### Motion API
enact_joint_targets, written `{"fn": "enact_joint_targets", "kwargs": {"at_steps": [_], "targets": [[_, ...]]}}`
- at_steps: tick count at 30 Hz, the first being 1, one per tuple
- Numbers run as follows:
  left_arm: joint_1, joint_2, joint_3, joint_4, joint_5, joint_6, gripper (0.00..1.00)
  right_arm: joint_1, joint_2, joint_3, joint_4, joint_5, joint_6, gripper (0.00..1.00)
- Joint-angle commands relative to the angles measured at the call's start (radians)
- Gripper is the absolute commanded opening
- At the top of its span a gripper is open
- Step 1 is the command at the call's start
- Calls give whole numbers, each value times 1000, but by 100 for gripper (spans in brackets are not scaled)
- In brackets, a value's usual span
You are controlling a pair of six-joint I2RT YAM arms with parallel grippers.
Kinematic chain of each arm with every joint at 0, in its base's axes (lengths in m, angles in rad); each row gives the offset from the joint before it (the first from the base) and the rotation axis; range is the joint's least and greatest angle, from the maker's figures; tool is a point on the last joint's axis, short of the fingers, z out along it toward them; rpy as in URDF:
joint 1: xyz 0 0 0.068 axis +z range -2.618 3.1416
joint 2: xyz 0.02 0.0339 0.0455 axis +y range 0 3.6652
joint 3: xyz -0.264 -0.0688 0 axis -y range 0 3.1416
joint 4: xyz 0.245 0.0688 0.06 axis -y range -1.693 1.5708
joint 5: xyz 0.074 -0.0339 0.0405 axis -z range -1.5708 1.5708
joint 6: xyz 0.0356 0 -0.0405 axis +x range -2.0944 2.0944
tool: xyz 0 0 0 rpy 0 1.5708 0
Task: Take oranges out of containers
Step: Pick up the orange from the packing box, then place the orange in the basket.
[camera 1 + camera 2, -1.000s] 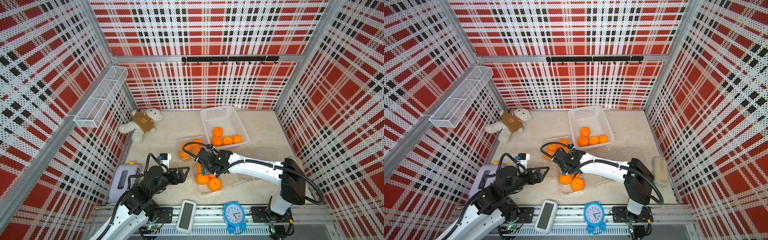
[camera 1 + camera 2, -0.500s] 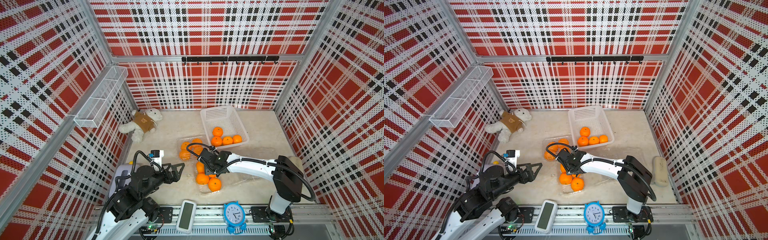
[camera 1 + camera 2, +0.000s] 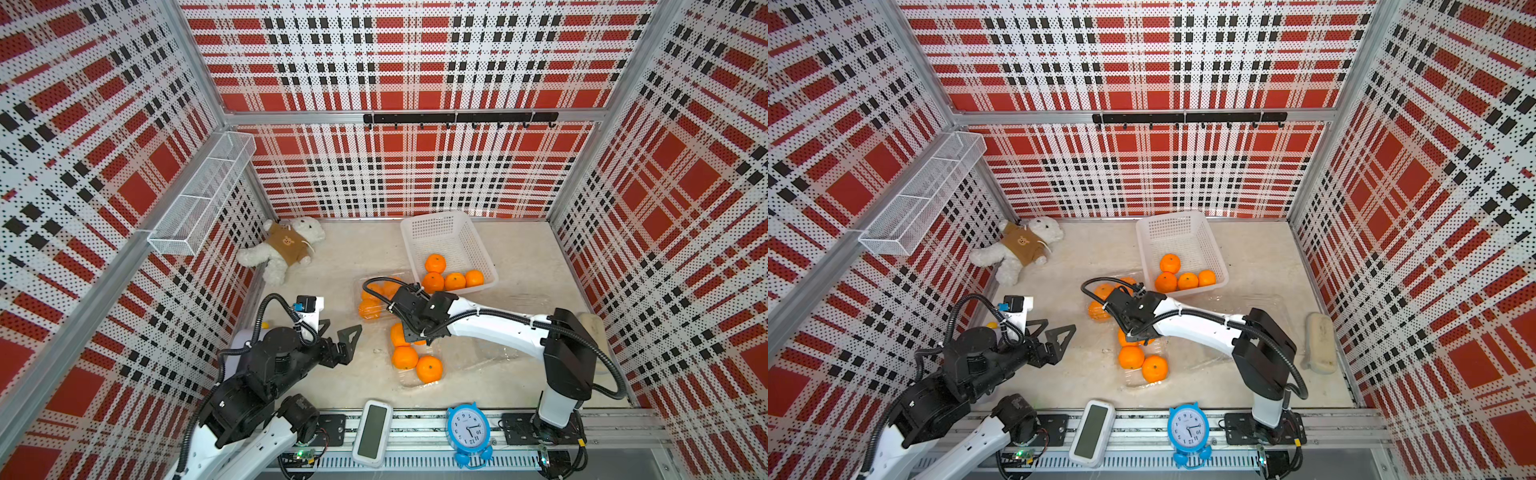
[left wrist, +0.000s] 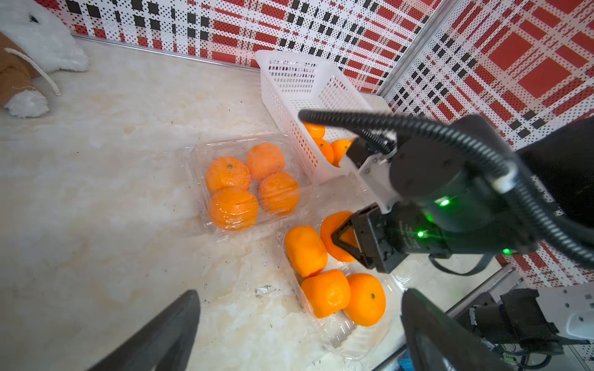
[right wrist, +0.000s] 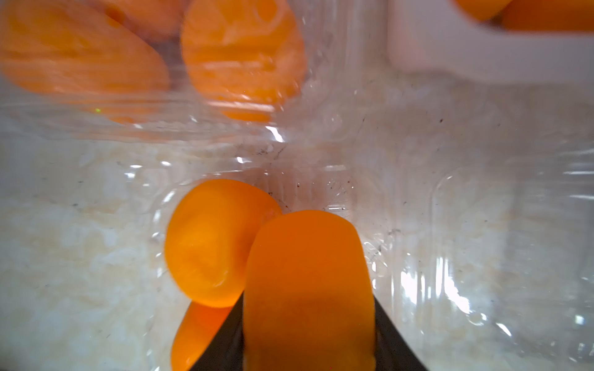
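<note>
Your desk [image 3: 345,257] is pale and marble-patterned inside the plaid walls. Your right arm [image 3: 498,328] reaches left across it. Its jaws are clamped on an orange [image 5: 308,282] down in the near container [image 4: 353,337], the open clear tray near centre. Three other oranges [image 4: 324,294] sit in there, one touching the gripped fruit. Your left arm [image 3: 270,361] hovers over bare desk just left of that tray, jaws spread wide, fingers [image 4: 167,334] well apart. Far and right of centre, the white basket [image 3: 432,226] carries four loose oranges [image 3: 435,263] at its near end. The teddy bear [image 3: 305,235] lies far left, with a little bear face printed on its brown hoodie. The far container [image 4: 196,160], lid shut over four packed oranges [image 4: 228,173], lies just left of the basket's near corner. A third container [image 3: 1271,301] lies beneath your right forearm. On the near rail, the blue alarm clock [image 3: 468,432] shows numerals round its dial, too small to read.
</note>
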Motion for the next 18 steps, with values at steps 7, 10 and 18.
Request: {"fn": "enact_joint_targets", "kwargs": {"at_steps": [7, 10, 18], "targets": [[90, 25, -37, 75, 111, 57, 99, -270, -118, 304, -78, -57, -336, 40], [125, 39, -47, 99, 159, 60, 99, -405, -56, 377, -38, -139, -483, 40], [195, 100, -55, 120, 220, 61, 100, -631, 222, 621, -44, -254, -646, 38]]}}
